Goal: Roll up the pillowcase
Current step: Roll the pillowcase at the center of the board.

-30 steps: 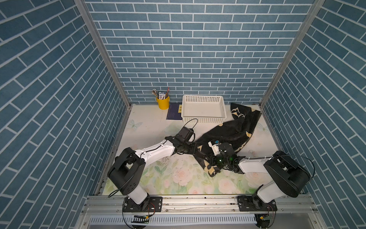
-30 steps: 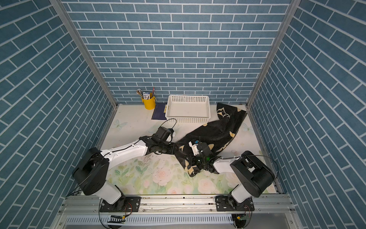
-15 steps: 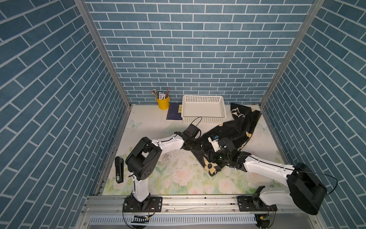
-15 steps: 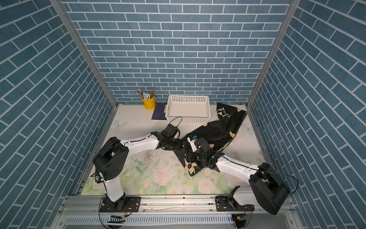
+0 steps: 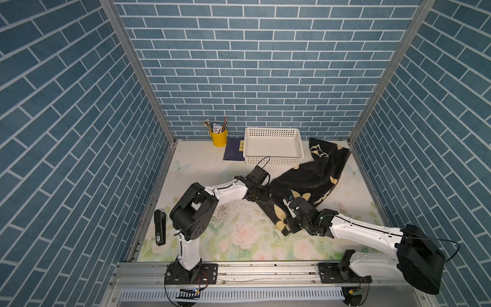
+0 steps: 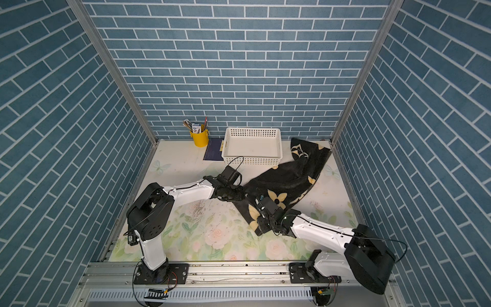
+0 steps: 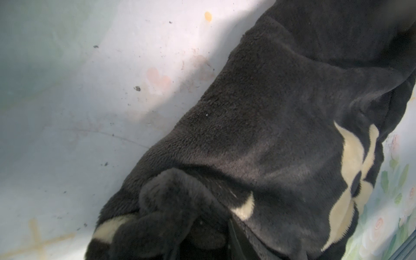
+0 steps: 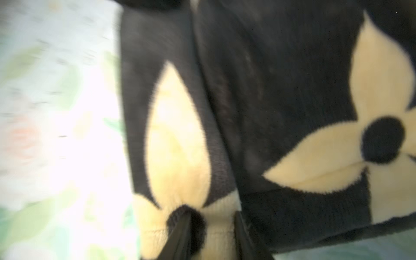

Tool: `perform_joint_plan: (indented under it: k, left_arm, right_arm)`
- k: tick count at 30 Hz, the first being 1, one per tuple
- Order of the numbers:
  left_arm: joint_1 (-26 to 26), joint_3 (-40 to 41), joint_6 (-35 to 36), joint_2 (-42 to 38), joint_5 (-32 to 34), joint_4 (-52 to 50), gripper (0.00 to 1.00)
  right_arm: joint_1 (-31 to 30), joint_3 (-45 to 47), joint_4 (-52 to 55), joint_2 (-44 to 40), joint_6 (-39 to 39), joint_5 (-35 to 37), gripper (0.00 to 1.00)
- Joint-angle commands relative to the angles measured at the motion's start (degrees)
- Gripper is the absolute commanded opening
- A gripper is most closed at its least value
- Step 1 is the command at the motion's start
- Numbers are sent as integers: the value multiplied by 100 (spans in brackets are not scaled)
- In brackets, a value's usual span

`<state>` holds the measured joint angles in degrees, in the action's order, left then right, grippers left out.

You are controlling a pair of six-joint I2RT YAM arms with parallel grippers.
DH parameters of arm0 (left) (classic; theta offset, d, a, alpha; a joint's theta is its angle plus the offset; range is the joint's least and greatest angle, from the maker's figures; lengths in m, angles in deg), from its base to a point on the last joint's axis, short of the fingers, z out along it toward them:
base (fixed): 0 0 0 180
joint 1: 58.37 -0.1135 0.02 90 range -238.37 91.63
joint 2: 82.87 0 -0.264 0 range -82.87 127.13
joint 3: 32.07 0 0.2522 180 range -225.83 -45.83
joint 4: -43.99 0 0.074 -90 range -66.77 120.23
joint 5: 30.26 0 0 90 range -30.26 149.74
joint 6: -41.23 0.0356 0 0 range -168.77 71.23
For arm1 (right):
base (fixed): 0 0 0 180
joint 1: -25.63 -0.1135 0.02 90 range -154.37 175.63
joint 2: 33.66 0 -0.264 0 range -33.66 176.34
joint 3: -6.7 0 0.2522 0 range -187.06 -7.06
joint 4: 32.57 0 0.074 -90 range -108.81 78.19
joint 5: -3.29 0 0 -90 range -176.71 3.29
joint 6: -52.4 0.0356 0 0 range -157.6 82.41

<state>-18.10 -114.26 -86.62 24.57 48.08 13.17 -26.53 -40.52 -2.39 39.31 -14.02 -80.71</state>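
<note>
The pillowcase (image 5: 305, 178) lies crumpled in a slanting band across the right half of the floral surface (image 5: 239, 239). It runs from the far right corner, just beside the white basket (image 5: 273, 160), down to a narrow end near the middle, and no rolled part shows in either top view. The left claw (image 5: 261, 195) sits at the band's left edge, about halfway along. In the left wrist view a gathered fold of black plush bulges up around one dark finger (image 7: 236, 236), so this claw looks clamped on the pillowcase. The right claw (image 5: 287, 227) is low over the near end of the cloth. The blurred right wrist view shows its two fingers (image 8: 180, 234) set partly apart, with a strip of cream and black fabric between them. Whether they are pinching that strip cannot be told. A yellow cup (image 5: 219, 138) of pens stands at the back wall, left of the basket.
</note>
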Motion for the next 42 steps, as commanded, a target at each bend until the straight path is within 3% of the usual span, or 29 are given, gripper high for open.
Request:
perform_joint_plan:
  k: [1,5,9,15,21,29,31,34,38,42]
  left_arm:
    - [-86,134,-40,77,152,-137,38]
    - [-81,128,-87,50,62,-71,38]
    - [-87,105,-127,23,66,-90,38]
    - [-80,102,-207,49,-68,-10,38]
    - [-85,89,-210,49,-111,-35,39]
    - [-90,98,-211,49,-119,-49,39]
    - [-97,104,-219,36,-121,-33,39]
    - [-137,74,-212,5,-125,-42,39]
    - [-301,11,-176,-171,-109,-93,42]
    - [-636,-48,-99,-576,-113,-153,55]
  right_arm:
    - [42,48,101,161,109,469,41]
    - [-240,-375,287,-154,-155,1123,56]
    - [-827,-830,485,-151,-488,2022,65]
    - [-1509,-718,-778,540,-1457,2637,78]
    - [-1590,-468,-2296,1486,-2621,2975,80]
    - [-1587,-593,-2573,2427,-3043,3129,80]
    - [-1585,-601,-2521,2584,-2988,3075,71]
    - [-1566,-672,-2407,2620,-2857,2715,37]
    - [-1416,-816,-2142,2417,-2449,1873,3]
    - [-1298,-856,-2122,2132,-2106,814,0]
